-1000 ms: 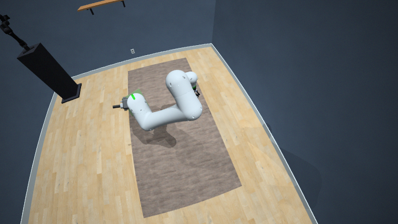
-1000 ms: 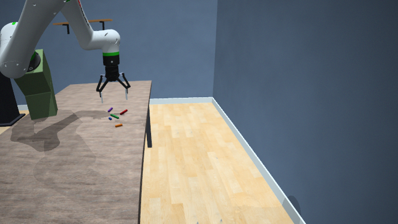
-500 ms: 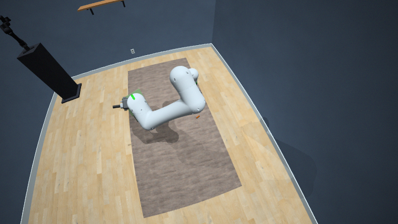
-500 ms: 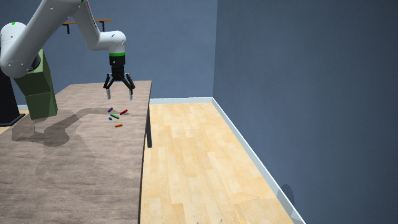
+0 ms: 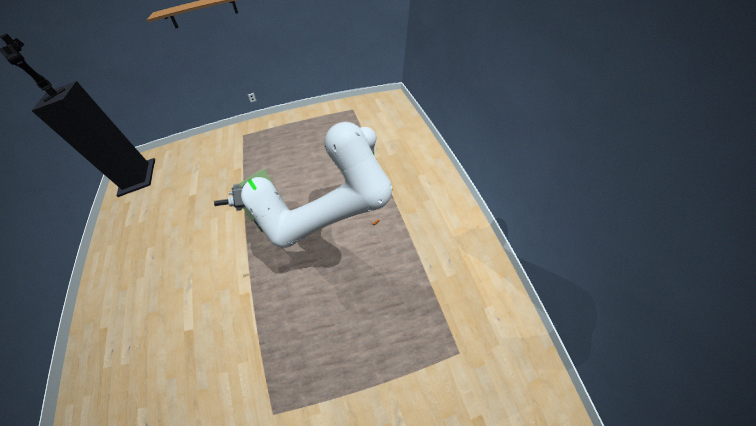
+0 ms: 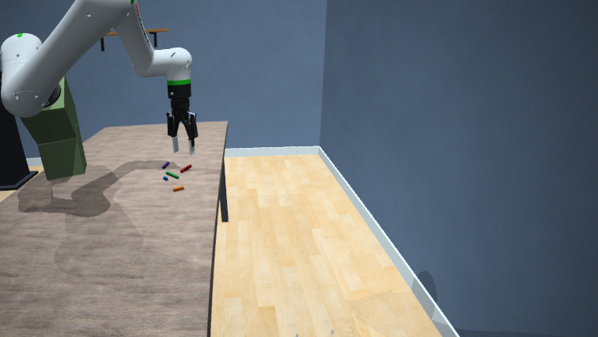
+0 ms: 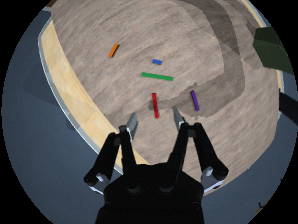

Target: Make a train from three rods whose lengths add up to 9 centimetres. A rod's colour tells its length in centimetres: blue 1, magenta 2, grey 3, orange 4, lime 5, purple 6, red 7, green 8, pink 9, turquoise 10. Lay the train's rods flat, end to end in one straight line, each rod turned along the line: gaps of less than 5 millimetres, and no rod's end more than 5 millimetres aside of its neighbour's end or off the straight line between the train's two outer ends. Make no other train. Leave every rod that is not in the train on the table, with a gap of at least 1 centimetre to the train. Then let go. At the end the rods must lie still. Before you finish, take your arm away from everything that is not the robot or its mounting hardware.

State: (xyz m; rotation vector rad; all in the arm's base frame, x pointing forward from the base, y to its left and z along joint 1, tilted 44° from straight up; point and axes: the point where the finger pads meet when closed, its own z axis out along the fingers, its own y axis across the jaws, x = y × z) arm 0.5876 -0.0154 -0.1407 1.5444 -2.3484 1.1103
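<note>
Five rods lie on the brown table near its far right edge: a purple rod (image 6: 165, 164), a red rod (image 6: 185, 168), a green rod (image 6: 172, 175), a short blue rod (image 6: 164, 178) and an orange rod (image 6: 178, 188). None touches another. My gripper (image 6: 183, 147) hangs above the table, just over the red and purple rods, with its fingers partly open and nothing between them. In the wrist view the fingertips frame the red rod (image 7: 154, 104). The purple rod (image 7: 194, 100) lies to its right, and the green rod (image 7: 157, 76), blue rod (image 7: 157, 62) and orange rod (image 7: 115, 50) lie beyond. In the top view the arm hides all but the orange rod (image 5: 375, 222).
The arm's green pedestal (image 6: 54, 134) stands on the table at the left. The table's right edge (image 6: 221, 167) runs close to the rods, with wooden floor below. A black stand (image 5: 89, 137) is on the floor, far from the table.
</note>
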